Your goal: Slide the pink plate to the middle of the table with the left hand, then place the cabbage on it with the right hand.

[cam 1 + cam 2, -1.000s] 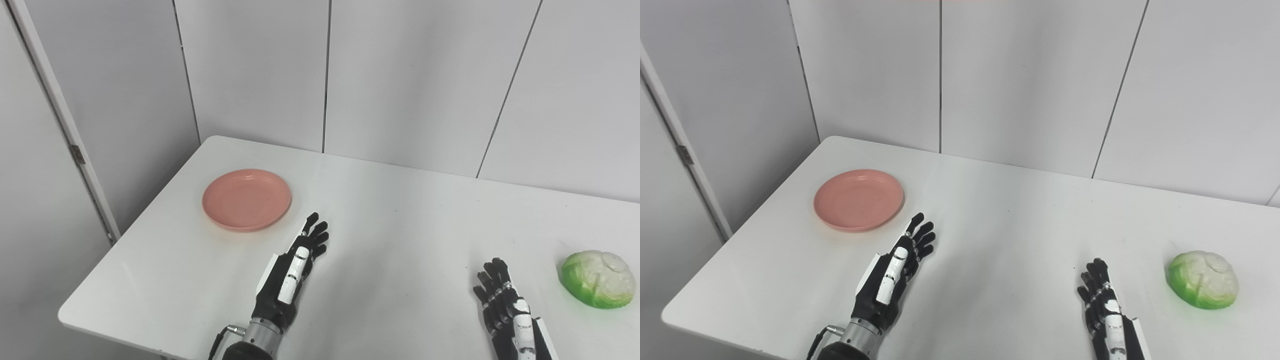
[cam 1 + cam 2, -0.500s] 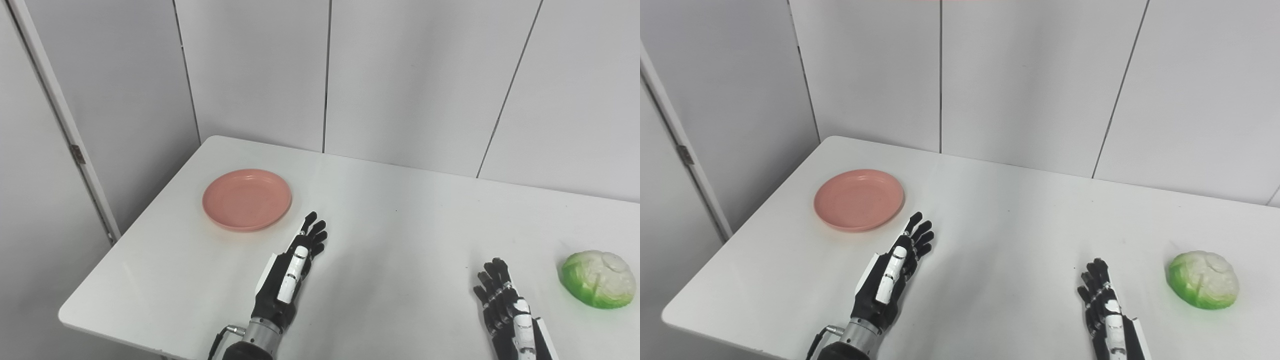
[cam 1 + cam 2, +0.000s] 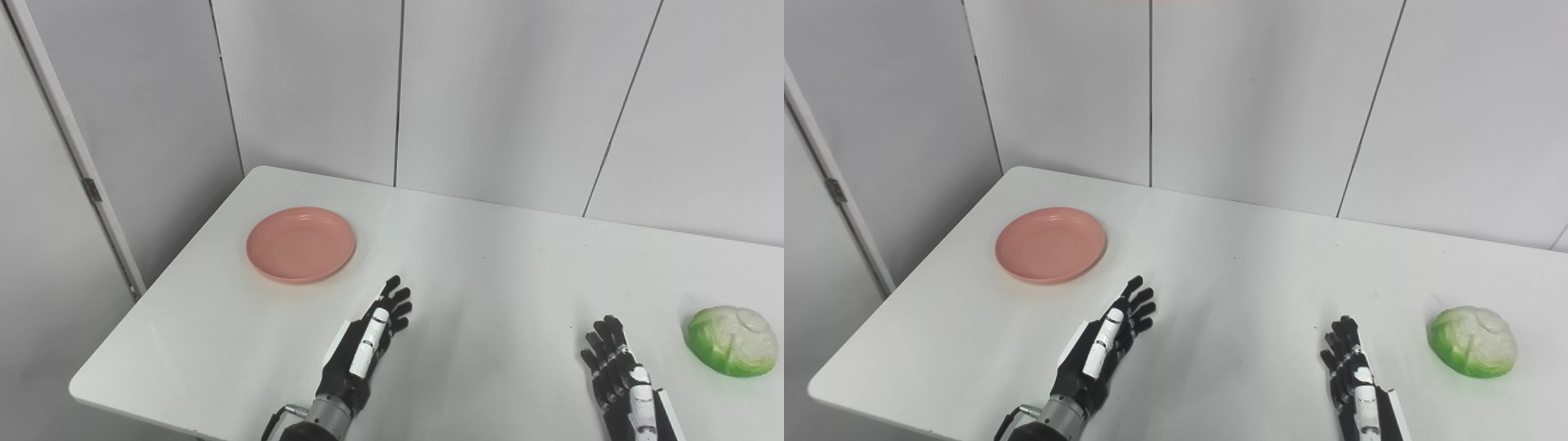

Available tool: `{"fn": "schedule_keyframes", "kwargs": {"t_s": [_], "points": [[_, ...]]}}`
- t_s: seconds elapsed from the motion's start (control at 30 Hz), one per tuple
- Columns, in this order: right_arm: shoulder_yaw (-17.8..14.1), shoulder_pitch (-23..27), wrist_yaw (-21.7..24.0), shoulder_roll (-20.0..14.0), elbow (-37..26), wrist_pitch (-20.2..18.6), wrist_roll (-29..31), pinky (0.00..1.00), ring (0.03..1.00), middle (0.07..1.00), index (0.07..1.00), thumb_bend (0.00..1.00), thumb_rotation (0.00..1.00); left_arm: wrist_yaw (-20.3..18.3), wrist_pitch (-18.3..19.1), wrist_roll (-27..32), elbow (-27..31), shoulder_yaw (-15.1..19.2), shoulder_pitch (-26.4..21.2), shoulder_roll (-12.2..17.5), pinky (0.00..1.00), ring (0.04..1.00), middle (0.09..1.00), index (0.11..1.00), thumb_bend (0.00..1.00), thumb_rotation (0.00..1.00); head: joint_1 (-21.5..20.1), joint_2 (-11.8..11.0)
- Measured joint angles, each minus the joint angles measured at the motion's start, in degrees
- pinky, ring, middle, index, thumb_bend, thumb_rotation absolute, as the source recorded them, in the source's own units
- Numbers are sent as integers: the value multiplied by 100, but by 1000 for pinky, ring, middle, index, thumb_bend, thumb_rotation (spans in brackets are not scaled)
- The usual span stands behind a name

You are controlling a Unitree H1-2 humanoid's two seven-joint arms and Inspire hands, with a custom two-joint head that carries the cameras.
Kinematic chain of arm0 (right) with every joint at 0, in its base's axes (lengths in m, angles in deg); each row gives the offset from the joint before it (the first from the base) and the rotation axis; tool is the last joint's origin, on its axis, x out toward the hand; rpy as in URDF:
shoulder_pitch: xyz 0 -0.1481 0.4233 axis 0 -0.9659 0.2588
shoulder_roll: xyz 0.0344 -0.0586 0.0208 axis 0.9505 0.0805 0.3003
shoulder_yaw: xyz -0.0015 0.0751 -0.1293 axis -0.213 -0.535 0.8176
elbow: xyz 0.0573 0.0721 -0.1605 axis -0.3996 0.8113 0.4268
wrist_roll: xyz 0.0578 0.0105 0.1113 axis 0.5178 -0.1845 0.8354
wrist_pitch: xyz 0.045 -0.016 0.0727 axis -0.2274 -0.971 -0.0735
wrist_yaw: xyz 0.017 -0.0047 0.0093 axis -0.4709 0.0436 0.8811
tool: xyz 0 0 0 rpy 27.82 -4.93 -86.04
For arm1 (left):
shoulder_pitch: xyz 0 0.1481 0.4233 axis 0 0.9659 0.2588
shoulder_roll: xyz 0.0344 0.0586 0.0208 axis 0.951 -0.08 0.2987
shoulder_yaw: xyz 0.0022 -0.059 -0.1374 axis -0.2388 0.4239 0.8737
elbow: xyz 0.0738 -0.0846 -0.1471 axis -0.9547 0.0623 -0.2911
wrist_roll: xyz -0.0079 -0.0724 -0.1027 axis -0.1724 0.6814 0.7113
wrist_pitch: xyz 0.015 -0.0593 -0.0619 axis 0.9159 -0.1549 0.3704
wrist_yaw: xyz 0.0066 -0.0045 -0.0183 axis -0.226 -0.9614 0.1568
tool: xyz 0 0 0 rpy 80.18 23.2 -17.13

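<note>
A round pink plate lies empty on the left part of the white table. The green and white cabbage rests near the table's right side. My left hand is open, fingers stretched forward, over the table's near part, below and right of the plate and apart from it. Open too, my right hand sits low at the near edge, left of the cabbage with a gap between them. Neither hand holds anything.
Grey wall panels stand just behind the table's far edge. A door frame with a hinge stands to the left, beyond the table's left edge. The table's near left corner is close to my left arm.
My left hand has drawn back toward me and shifted a little to the right, away from the plate. The right hand, plate and cabbage have stayed put.
</note>
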Motion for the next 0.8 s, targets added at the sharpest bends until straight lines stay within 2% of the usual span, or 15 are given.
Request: {"fn": "schedule_keyframes", "kwargs": {"t_s": [0.23,0.4,0.8], "points": [[3,1,-2,0,-2,0,-4,1000,1000,1000,1000,288,1000,-2,308,23,705,80,-35,31,924,906,914,915,478,1000,18,9],[4,1,-4,0,-2,0,-6,1000,1000,1000,1000,280,1000,-2,640,31,1074,196,-95,139,952,932,936,926,500,1000,26,0],[4,1,-6,-1,-2,0,-7,1000,1000,1000,1000,294,1000,8,972,200,1607,824,-784,619,971,917,925,922,504,1000,106,9]]}}
